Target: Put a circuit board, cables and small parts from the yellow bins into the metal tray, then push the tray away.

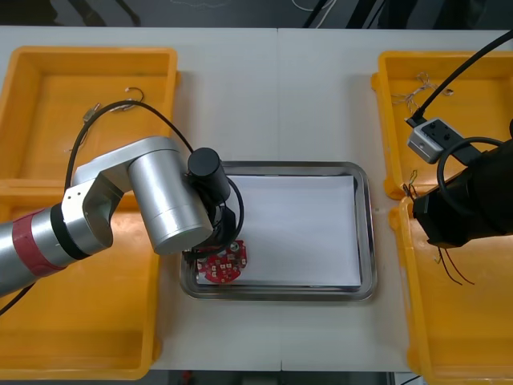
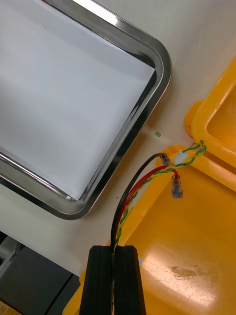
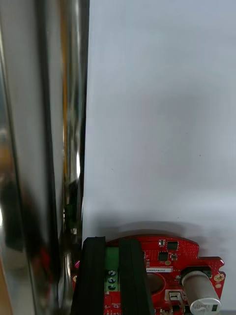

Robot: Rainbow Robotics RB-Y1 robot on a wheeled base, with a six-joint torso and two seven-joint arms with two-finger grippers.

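Front view: left gripper (image 3: pixel 112 242) pinches a red circuit board (image 1: pixel 224 263) in the near-left corner of the metal tray (image 1: pixel 365 233); right gripper (image 2: pixel 116 251) pinches cables (image 2: pixel 129 194) above the near right yellow bin (image 1: pixel 465 337).

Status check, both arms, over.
Left gripper shut on circuit board, at near-left corner of metal tray. Right gripper shut on cables, over near right yellow bin, beside tray. Nothing between cables and tray.

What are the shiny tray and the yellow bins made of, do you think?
Metal tray: likely polished steel, its rim mirrors like chrome; inside looks matte white, perhaps paper. Yellow bins: probably moulded plastic, glossy with rounded rims and scuffs.
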